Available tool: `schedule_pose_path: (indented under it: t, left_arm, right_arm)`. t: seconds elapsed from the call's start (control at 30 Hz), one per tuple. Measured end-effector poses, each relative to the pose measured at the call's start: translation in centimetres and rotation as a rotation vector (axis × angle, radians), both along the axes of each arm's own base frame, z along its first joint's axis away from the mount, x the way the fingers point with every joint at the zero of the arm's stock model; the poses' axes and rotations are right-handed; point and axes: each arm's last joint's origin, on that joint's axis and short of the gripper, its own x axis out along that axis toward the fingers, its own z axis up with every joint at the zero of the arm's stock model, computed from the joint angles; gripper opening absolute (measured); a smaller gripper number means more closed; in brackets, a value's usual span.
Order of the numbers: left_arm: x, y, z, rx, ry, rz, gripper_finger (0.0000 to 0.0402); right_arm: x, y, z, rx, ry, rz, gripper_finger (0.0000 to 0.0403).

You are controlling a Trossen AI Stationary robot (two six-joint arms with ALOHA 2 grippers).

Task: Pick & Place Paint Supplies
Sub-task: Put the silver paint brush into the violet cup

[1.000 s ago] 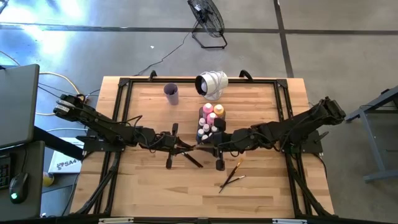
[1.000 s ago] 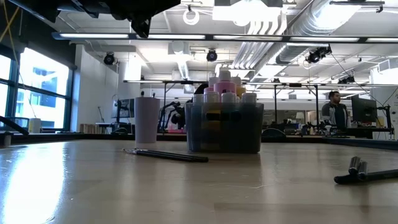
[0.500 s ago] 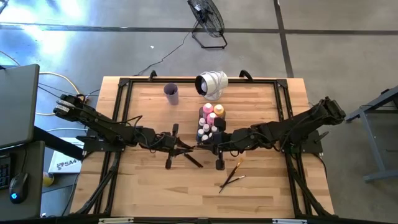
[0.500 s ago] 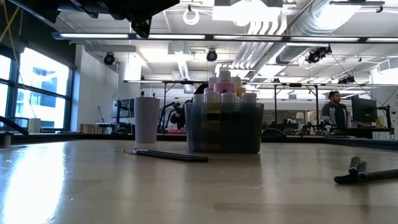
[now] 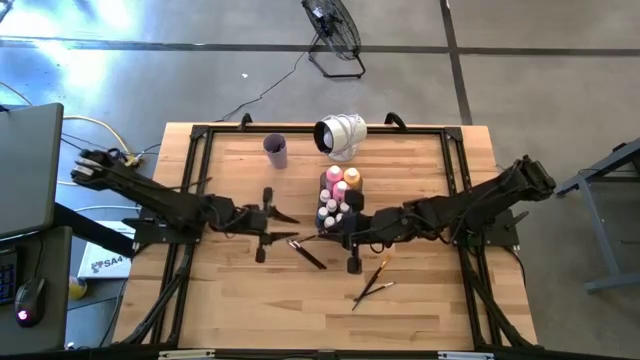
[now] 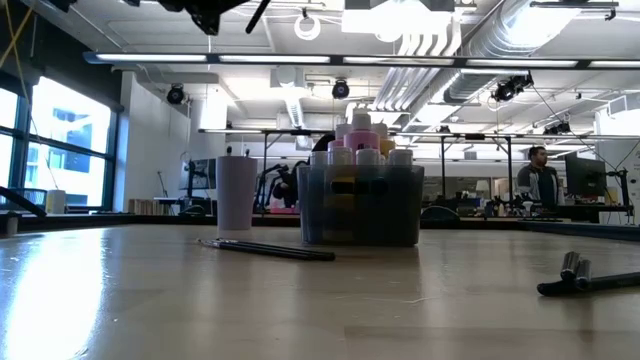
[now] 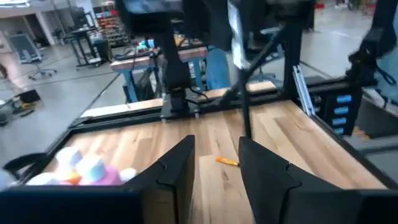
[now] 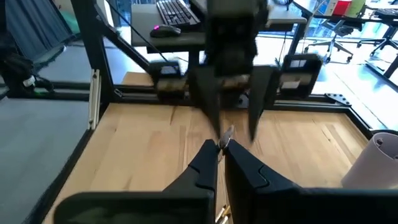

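Lying flat, thin dark-handled paintbrushes (image 5: pixel 307 254) on wood-grain table (image 5: pixel 420 310)

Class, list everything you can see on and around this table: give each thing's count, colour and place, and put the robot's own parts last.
Paint bottles: several, pink, orange, white-capped; in tray, table centre.
Tray: one, clear grey; centre.
Cup: one, lilac; far left of tray.
Paintbrushes: two dark, below tray; two dark-handled, nearer front.
White lamp-like object: one; far edge.
Fan: one, black; floor.
Left claw: open, left of tray.
Right claw: shut on a thin brush tip.
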Motion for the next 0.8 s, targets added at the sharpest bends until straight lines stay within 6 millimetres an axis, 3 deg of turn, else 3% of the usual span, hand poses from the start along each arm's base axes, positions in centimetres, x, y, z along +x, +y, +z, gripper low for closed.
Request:
schedule_pose_path:
  t: [0.43,0.63,0.8]
  left_arm:
    - [-1.2,0.3,-0.3,-0.188,0.122,-0.013,0.0124]
    - [-1.0,0.3,0.2,-0.217,0.123,0.000,0.0125]
    - [0.3,-0.1,1.0,-0.211,0.194,0.021,0.0125]
  right_arm:
    - [1.1,-3.2,-0.4,0.048,0.030,0.031,0.0004]
    - [1.8,-3.3,-1.5,0.054,0.078,0.060,0.0004]
    - [2.5,-3.2,-2.7,0.055,0.115,0.078,0.0004]
